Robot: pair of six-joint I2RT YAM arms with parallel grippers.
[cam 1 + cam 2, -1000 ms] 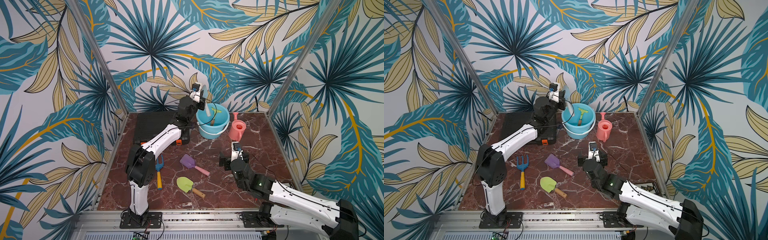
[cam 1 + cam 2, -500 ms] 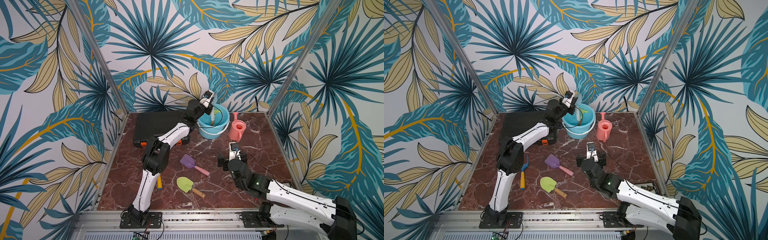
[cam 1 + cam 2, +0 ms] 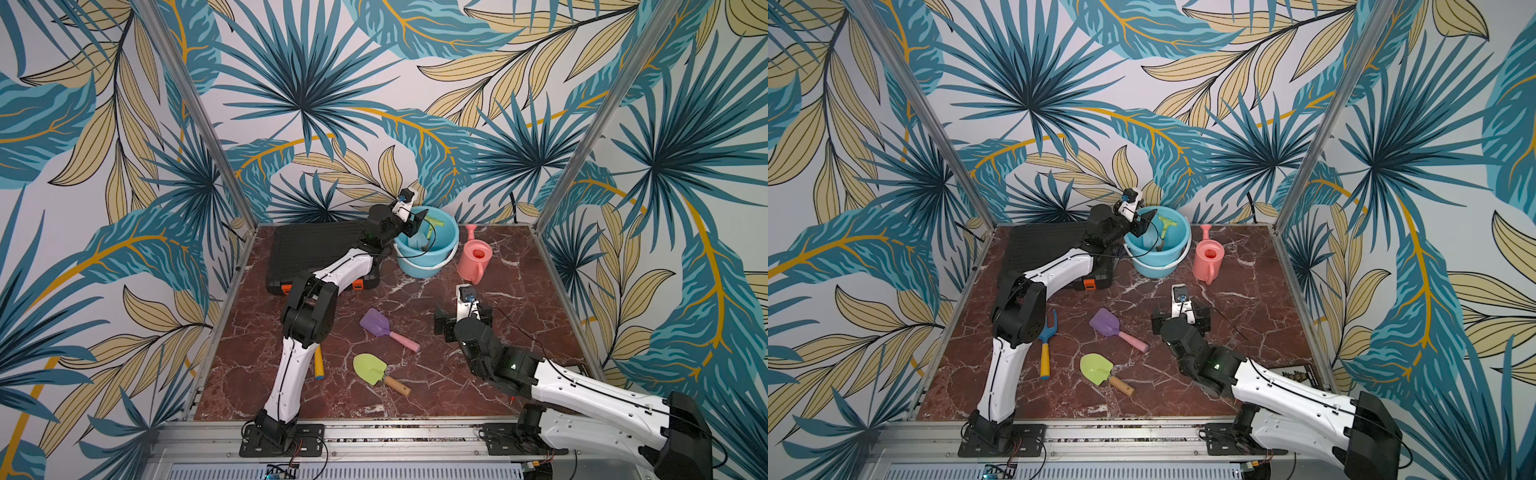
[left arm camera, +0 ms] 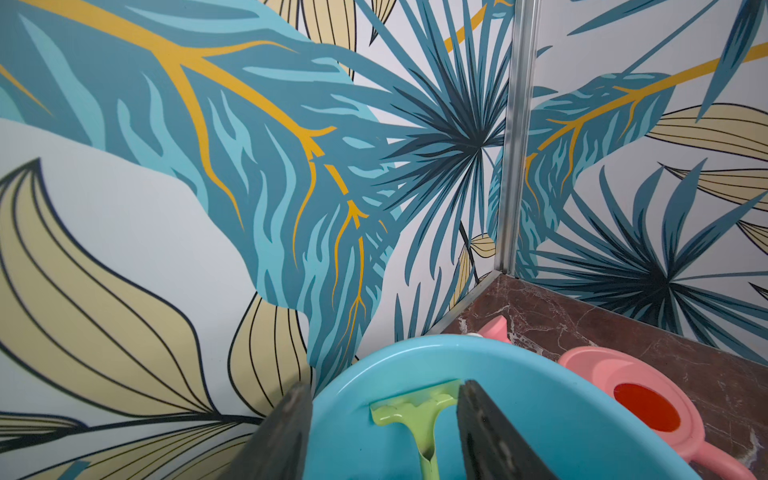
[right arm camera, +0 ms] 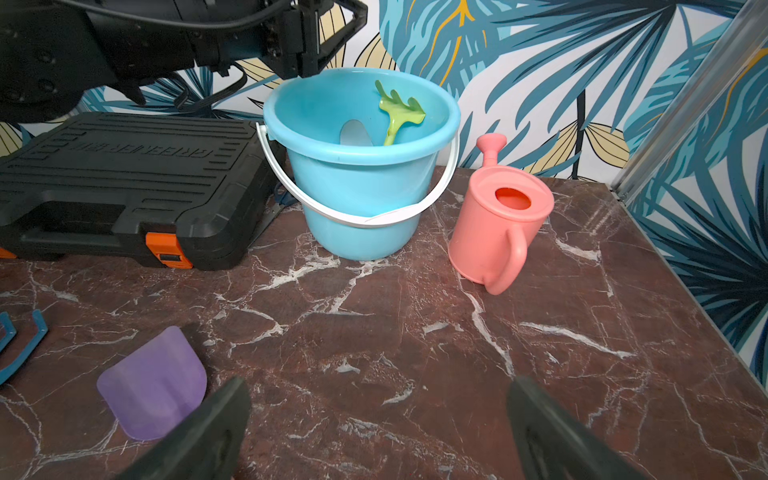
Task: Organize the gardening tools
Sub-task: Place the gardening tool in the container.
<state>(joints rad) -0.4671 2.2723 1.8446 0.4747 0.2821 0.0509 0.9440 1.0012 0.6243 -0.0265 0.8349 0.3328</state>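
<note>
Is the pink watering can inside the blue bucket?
No, the pink watering can stands outside, beside the blue bucket.

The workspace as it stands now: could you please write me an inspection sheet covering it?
Surface: red-brown marble tabletop, no spills seen.
Job's things: green rake and light blue trowel stand in the blue bucket; pink watering can upright beside it; purple scoop, green shovel and blue fork lie on the tabletop.
Clutter: closed black case with orange latches beside the bucket.
Grippers: left gripper open and empty over the bucket; right gripper open and empty, over the tabletop near the purple scoop.
Cables: black cable runs along each arm.
Surroundings: leaf-print wall panels, aluminium frame posts.
</note>
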